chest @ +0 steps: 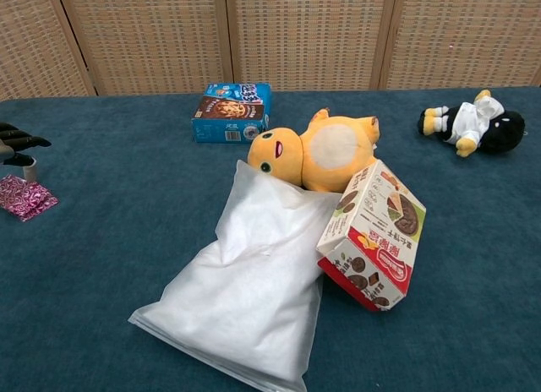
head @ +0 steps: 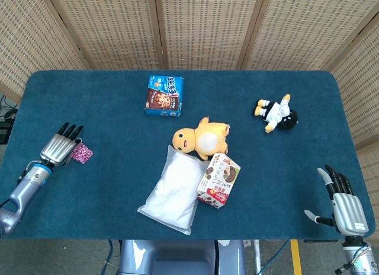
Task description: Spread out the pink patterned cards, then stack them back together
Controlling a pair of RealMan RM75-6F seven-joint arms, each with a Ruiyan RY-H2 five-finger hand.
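Note:
The pink patterned cards [head: 83, 153] lie in a small pile on the blue table cloth [head: 118, 168] near its left edge; the chest view shows the cards [chest: 25, 197] flat at the far left. My left hand [head: 59, 147] is down at their left part with fingers stretched out and apart, holding nothing. Its dark fingers and a pale fingertip enter the chest view, the pale tip down at the cards. My right hand [head: 344, 204] hovers open at the front right corner, far from the cards.
A blue cookie box [head: 164, 95] lies at the back. A yellow plush [head: 201, 137], a white bag [head: 172, 189] and a red-and-white snack box [head: 219, 179] crowd the middle. A black-and-white plush [head: 276, 114] lies at the right.

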